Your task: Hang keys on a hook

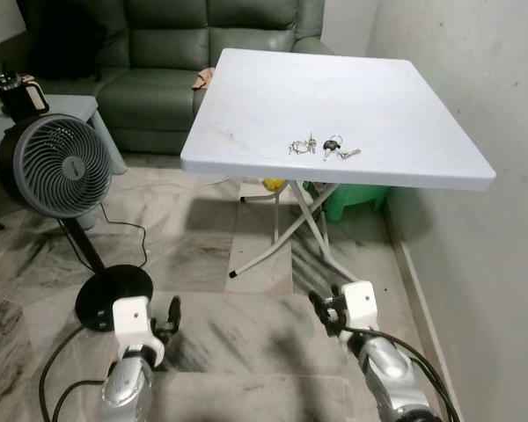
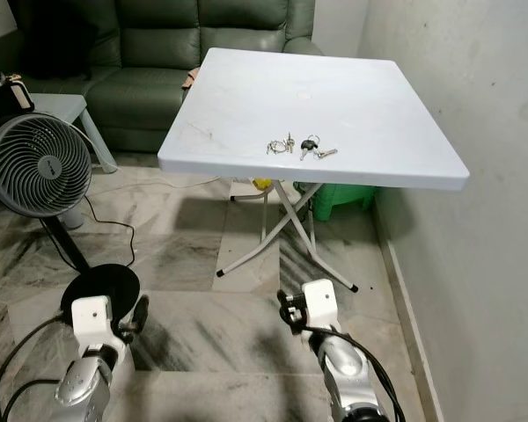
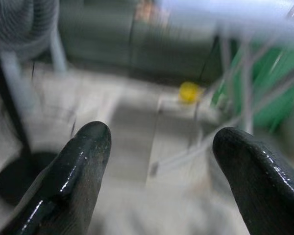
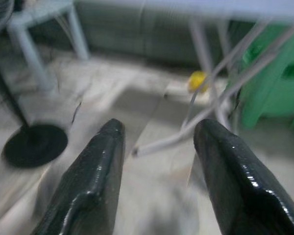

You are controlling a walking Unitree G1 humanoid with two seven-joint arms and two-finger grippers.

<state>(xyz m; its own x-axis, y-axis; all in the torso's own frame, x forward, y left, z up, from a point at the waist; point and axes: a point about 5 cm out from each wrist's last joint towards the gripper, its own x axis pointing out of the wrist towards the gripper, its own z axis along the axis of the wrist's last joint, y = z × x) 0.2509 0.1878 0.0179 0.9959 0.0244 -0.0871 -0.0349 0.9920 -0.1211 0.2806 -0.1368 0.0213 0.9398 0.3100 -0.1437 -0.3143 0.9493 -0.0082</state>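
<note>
Two bunches of keys lie near the front edge of a white folding table (image 1: 396,97): a silver bunch (image 1: 301,146) and, just to its right, a bunch with a black fob (image 1: 336,148). Both arms hang low over the floor, well short of the table. My left gripper (image 3: 159,161) is open with nothing between its black fingers. My right gripper (image 4: 157,161) is open as well and holds nothing. Its white wrist (image 1: 359,303) sits below the table's front edge; the left wrist (image 1: 132,321) is further left.
A grey standing fan (image 1: 60,165) with a round black base (image 1: 113,294) and trailing cable stands at my left. A green sofa (image 1: 172,53) is behind. A green stool (image 1: 356,198) sits under the table beside the white wall (image 1: 484,264). The floor is marble tile.
</note>
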